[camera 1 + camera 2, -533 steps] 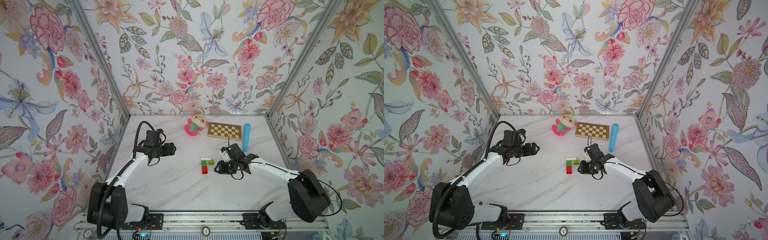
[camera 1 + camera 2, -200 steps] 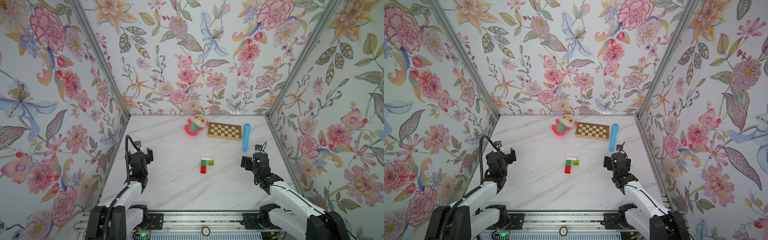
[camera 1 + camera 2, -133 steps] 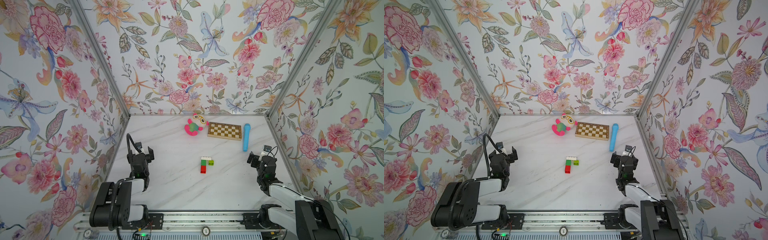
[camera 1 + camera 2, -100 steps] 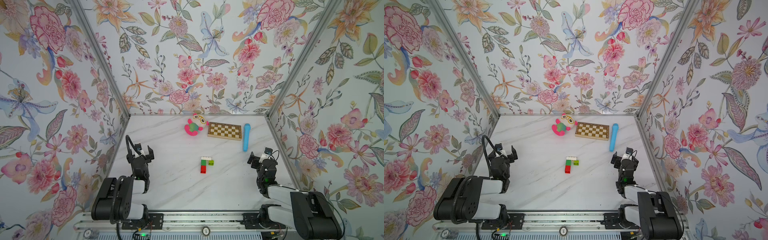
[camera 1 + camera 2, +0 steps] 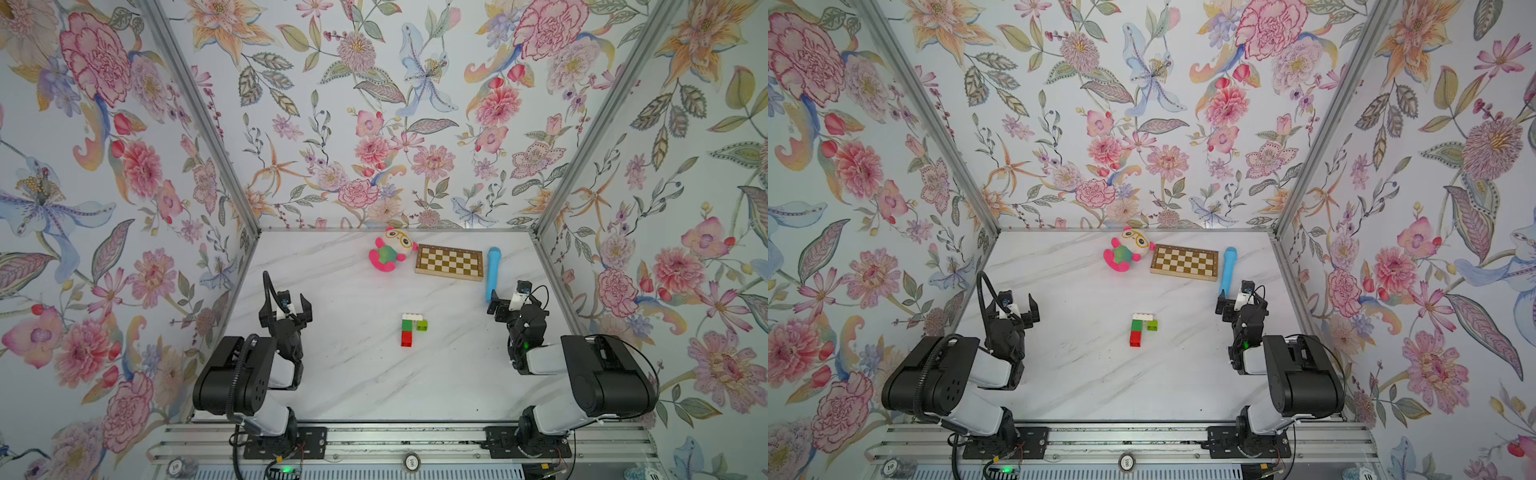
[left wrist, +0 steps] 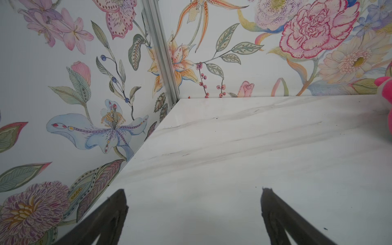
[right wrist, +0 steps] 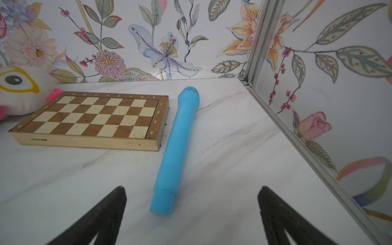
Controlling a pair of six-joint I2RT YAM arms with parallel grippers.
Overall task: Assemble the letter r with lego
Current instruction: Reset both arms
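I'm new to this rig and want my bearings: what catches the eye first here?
Loud floral wallpaper covers the walls around a white marble table. Mid-table lies the small lego letter r, white, green, red and lime. Near the back wall sit a pink plush toy, a chessboard and a blue tube.

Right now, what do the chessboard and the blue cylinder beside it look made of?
Chessboard: wood, apparently; pale grain along its side, matte brown and cream squares, small brass-coloured hinges. Blue cylinder: likely plastic or rubber; uniform matte colour, finely textured surface, stepped end.
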